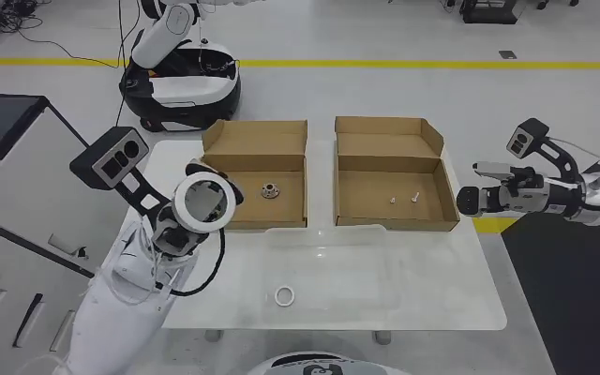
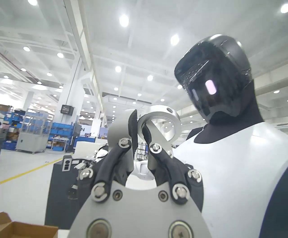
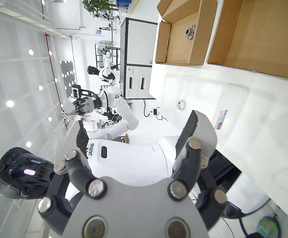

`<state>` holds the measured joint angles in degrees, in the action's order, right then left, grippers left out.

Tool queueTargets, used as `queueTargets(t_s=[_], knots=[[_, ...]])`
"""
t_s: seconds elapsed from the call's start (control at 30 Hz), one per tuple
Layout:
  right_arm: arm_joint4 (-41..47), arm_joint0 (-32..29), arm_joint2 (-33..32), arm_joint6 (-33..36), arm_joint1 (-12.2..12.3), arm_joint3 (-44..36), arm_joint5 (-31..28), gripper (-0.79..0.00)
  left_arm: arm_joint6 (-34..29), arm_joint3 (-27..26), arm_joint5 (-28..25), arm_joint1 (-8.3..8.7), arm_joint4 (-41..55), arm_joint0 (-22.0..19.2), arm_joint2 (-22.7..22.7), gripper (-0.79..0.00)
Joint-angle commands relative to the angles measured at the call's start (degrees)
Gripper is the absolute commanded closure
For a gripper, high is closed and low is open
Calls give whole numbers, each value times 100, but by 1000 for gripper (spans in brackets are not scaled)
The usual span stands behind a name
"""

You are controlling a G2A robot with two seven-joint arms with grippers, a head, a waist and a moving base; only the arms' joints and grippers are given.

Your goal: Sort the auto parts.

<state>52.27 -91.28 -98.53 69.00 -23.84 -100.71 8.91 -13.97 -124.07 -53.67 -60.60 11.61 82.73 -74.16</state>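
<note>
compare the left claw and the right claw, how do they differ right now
The left claw is shut on a metal ring; the right claw is open and empty. The left claw is raised over the table's left side by the left box; the right claw is off the table's right edge, beyond the right box. Both have the same two-finger build.

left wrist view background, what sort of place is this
Probably a factory or robot test hall: high up there are rows of round ceiling lamps, with blue storage racks and a yellow floor line.
</note>
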Motion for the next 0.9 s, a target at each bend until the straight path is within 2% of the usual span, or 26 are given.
queueTargets(t_s=[0.0,0.17,0.37,0.5,0.6,0.87], knots=[[2,-1,-1,0,0,0,-1,-785,-166,23,-57,15,68,15,-62,0],[2,-1,-1,0,0,0,-1,-785,-446,85,-69,37,122,59,-174,0],[2,-1,-1,0,0,0,-1,-785,-887,140,157,57,-374,-5,-319,0],[2,-1,-1,0,0,0,-1,-785,-889,157,207,47,-395,-20,-291,0],[2,-1,-1,0,0,0,-1,-785,-810,160,154,33,-266,-22,-232,0],[2,-1,-1,0,0,0,-1,-785,-577,177,-278,-9,841,-112,93,0]])
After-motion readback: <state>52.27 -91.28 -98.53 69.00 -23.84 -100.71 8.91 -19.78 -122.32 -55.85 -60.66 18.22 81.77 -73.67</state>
